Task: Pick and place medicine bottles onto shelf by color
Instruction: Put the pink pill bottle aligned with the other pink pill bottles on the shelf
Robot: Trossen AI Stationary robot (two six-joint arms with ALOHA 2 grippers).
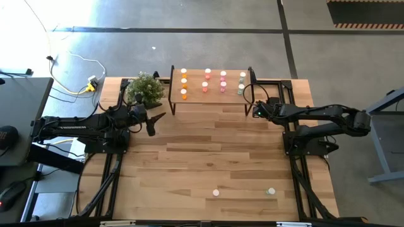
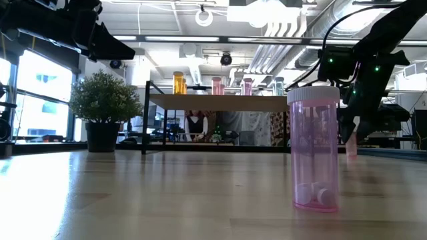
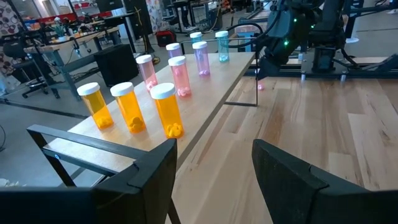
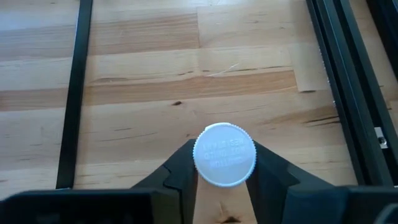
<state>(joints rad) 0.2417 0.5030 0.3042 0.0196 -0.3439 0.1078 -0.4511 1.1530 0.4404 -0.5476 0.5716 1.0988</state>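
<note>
Right pincer (image 4: 224,180) clamped on a white-capped bottle (image 4: 224,154) just beside the shelf (image 1: 208,101); left pincer (image 3: 214,171) spread, empty, near the shelf.

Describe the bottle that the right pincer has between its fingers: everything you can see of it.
The bottle shows mostly as a round white cap with a ribbed edge and raised lettering, seen from straight above. The right pincer is shut on it, one dark finger at each side of the cap. In the low view its body looks pale pink and translucent, upright, low over the wooden tabletop beside the shelf; whether its base touches the wood cannot be told.
</note>
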